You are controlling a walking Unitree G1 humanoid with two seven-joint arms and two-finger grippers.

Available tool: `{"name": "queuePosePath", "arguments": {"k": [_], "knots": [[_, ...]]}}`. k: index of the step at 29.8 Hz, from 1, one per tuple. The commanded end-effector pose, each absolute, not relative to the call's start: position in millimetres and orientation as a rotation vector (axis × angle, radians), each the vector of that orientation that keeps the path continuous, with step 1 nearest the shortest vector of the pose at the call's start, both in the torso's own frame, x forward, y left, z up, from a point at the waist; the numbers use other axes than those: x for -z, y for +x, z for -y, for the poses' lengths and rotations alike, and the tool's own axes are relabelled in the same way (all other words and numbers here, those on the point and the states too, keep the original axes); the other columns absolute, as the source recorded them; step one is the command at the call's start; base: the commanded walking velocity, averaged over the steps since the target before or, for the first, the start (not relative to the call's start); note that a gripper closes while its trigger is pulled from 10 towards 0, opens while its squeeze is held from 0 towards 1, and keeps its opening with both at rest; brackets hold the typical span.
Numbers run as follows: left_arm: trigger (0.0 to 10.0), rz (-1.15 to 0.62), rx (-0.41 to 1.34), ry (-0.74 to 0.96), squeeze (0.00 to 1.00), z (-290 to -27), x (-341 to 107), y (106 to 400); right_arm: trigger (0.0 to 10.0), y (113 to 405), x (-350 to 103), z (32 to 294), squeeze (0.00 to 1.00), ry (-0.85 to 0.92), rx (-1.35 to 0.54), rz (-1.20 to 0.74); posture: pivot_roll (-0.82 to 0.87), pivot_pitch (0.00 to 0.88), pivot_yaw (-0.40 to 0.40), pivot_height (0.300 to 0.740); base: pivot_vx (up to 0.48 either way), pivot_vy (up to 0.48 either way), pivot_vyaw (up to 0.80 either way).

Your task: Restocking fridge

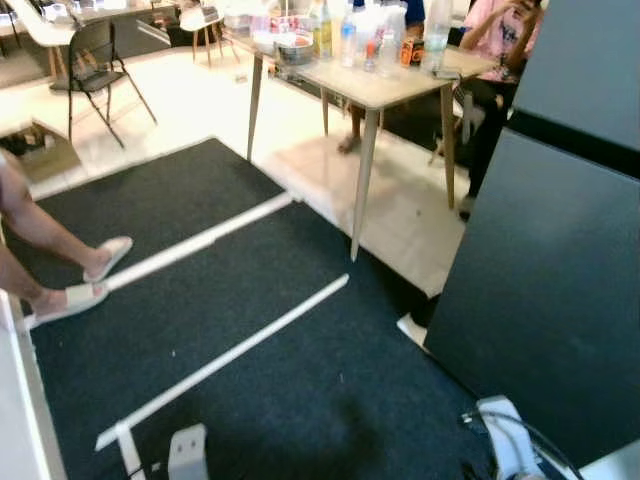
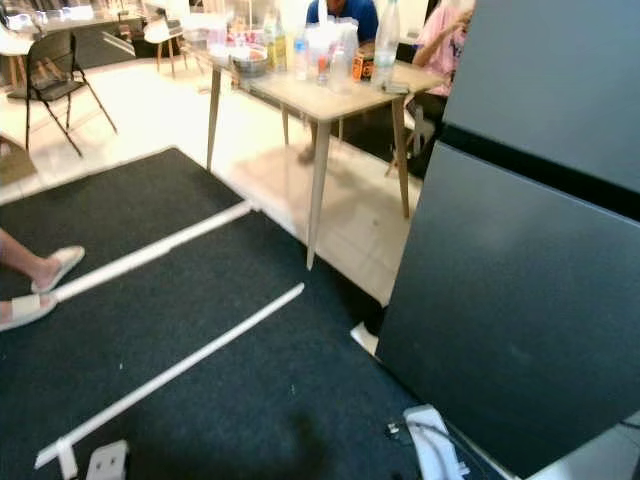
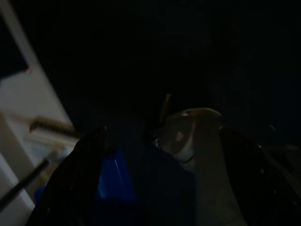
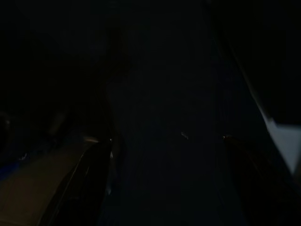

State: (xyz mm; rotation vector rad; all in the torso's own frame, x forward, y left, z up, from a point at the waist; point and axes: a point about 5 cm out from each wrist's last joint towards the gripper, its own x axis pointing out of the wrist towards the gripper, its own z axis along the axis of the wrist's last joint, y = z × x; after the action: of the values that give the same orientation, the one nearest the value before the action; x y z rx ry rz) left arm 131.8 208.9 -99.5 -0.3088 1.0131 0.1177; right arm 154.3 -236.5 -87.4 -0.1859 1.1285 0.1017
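A tall dark grey fridge (image 1: pixel 560 300) stands at the right, both doors shut, with a black seam between the upper and lower door. Beyond it a light wooden table (image 1: pixel 380 90) carries several bottles (image 1: pixel 437 35) and containers. My left gripper (image 3: pixel 164 188) hangs in shade with its black fingers (image 3: pixel 84 160) apart; a dim blue patch and a pale rounded shape lie beyond them. In the very dark right wrist view, my right gripper (image 4: pixel 164 188) is open with only dark floor between its fingers (image 4: pixel 89 174).
A dark carpet with white tape lines (image 1: pixel 230 350) covers the floor ahead. A person's legs in white slippers (image 1: pixel 85 290) stand at the left. People sit behind the table. A folding chair (image 1: pixel 95 60) and a cardboard box (image 1: pixel 40 150) are far left. A white part of my right arm shows near the fridge's foot.
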Motion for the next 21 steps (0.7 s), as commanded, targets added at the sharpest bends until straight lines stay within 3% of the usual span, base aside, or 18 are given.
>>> {"name": "queuePosePath", "arguments": {"k": [1, 8, 17, 21], "knots": [[10.0, -1.049, -0.114, -0.321, 0.0, -205.2, 103.5, 122.1, 10.0, 155.9, 86.8, 236.6, 0.0, -0.224, -0.12, -1.13, -0.01, 0.0, 0.006, 0.74, 0.0, 0.0, 0.77], [10.0, -1.05, -0.096, -0.332, 0.0, -201.7, 103.0, 125.4, 10.0, 163.1, 84.8, 232.9, 0.0, -0.232, -0.128, -1.112, -0.01, 0.0, 0.007, 0.74, 0.0, 0.0, 0.72], [10.0, -1.047, -0.083, -0.362, 0.0, -199.9, 102.6, 126.9, 10.0, 160.8, 86.1, 232.3, 0.0, -0.221, -0.107, -1.121, -0.02, 0.0, 0.012, 0.74, 0.0, 0.0, 0.0], [10.0, -1.054, -0.081, -0.354, 0.0, -200.6, 102.8, 126.0, 10.0, 158.8, 87.1, 231.6, 0.0, -0.219, -0.112, -1.13, -0.02, 0.0, 0.01, 0.74, 0.275, 0.0, 0.0]]}}
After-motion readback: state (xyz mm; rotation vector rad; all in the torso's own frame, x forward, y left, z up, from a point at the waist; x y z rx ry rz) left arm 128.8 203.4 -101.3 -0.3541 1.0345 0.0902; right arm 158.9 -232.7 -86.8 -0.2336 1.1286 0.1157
